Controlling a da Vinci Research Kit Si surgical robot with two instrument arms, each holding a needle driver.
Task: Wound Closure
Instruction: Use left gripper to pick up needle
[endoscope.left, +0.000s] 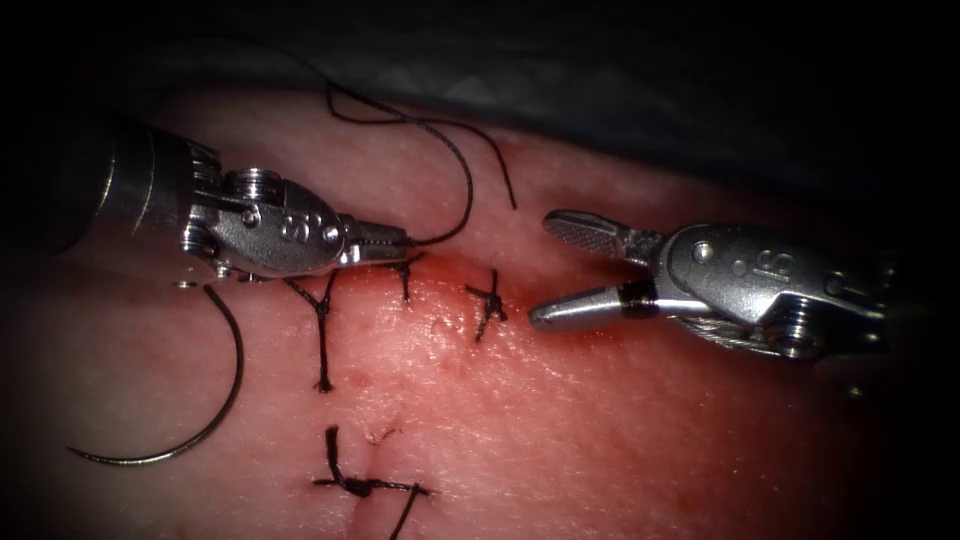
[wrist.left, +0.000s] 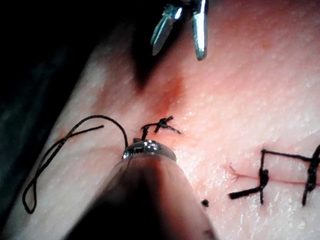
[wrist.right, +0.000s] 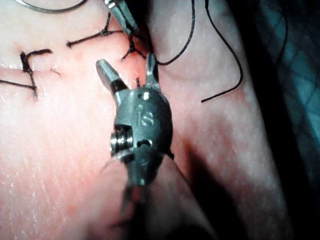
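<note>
Left tool pinches thread; needle lies free on pink tissue (endoscope.left: 620, 440).
Left silver tool (endoscope.left: 398, 243) is pressed together on thin black thread (endoscope.left: 455, 150); right silver tool (endoscope.left: 550, 270) is spread, holding nothing; curved dark steel needle (endoscope.left: 215, 400) rests at eight o'clock, left of the stitched cut (endoscope.left: 390, 420).

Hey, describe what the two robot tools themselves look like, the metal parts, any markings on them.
Both are silvery polished metal. The left tool has a rounded wrist housing with screws and pivot pins, stamped with what looks like "S8", behind a ribbed cylindrical shaft end. The right tool has two slim tapered fingers with cross-hatched inner faces, a similar stamped housing with round pins, and thin cables at its underside.
</note>
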